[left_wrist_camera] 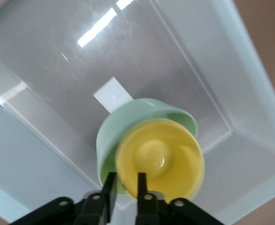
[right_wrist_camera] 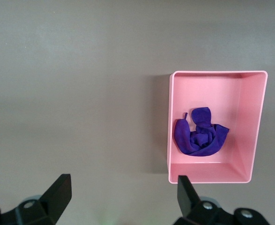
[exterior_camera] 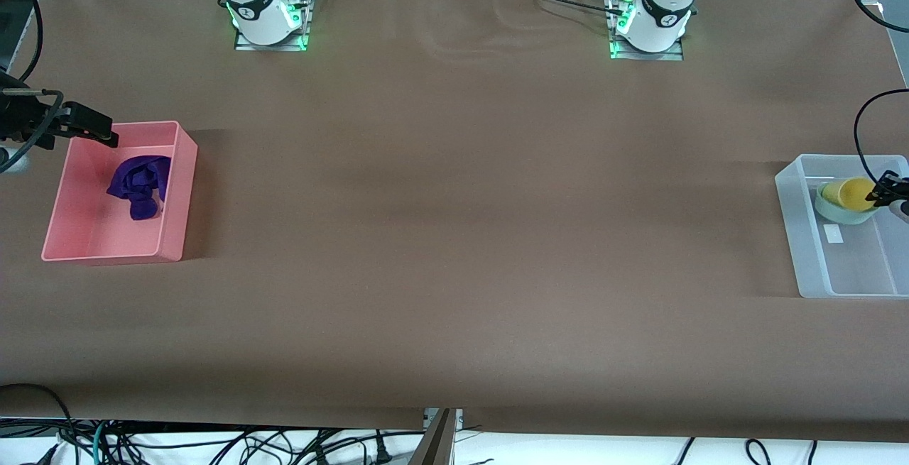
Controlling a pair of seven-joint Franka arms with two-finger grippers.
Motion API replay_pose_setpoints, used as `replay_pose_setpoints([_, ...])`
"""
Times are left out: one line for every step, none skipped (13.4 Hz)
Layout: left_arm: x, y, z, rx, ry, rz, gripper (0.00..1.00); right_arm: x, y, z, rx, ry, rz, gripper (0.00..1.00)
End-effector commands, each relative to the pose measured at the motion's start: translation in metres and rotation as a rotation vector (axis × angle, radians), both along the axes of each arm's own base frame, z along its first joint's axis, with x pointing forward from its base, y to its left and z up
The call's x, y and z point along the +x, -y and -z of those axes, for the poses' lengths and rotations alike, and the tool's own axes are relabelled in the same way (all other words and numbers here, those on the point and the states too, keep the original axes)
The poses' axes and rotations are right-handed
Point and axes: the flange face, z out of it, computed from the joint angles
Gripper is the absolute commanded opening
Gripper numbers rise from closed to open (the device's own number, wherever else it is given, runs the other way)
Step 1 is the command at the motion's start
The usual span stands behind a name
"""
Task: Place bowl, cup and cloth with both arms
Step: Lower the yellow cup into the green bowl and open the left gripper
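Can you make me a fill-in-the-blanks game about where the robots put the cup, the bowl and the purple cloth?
1. The purple cloth lies inside the ____ bin.
2. The yellow cup sits in the green ____.
3. The left gripper is opening at the rim of the ____.
4. The right gripper is ____ and holds nothing.

Missing words: pink; bowl; cup; open

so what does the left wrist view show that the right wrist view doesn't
Only the left wrist view: the left pincer opening at the rim of the yellow cup, which sits in the mint-green bowl inside the clear bin. Only the right wrist view: the open right pincer above the table, the purple cloth in the pink bin. Shared: the brown table.
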Motion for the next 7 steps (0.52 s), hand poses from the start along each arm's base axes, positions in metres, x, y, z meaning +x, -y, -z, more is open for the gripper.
replay_pose_setpoints([0.015,0.018,-0.044,0.029,0.045,0.039,1.0,-0.003,0.001,-0.001,0.003,-0.008,-0.008,1.0])
replay_pose_setpoints([0.022,0.029,-0.052,0.026,0.061,0.054,1.0,-0.003,0.002,-0.001,0.003,-0.008,-0.007,1.0])
replay_pose_setpoints([0.029,0.037,-0.067,0.033,0.082,0.061,1.0,-0.003,0.003,-0.001,0.004,-0.008,-0.007,1.0])
replay_pose_setpoints([0.034,0.048,-0.081,0.026,0.077,0.061,1.0,-0.003,0.003,-0.001,0.004,-0.007,-0.007,1.0])
replay_pose_setpoints([0.043,0.068,-0.105,0.018,0.072,0.05,1.0,-0.003,0.003,-0.001,0.004,-0.007,-0.007,1.0])
replay_pose_setpoints([0.05,0.091,-0.122,0.001,0.056,0.02,1.0,-0.003,0.003,-0.001,0.004,-0.007,-0.007,1.0])
replay_pose_setpoints([0.057,0.116,-0.136,-0.009,0.042,-0.018,1.0,-0.003,0.003,-0.001,0.003,-0.007,-0.005,1.0])
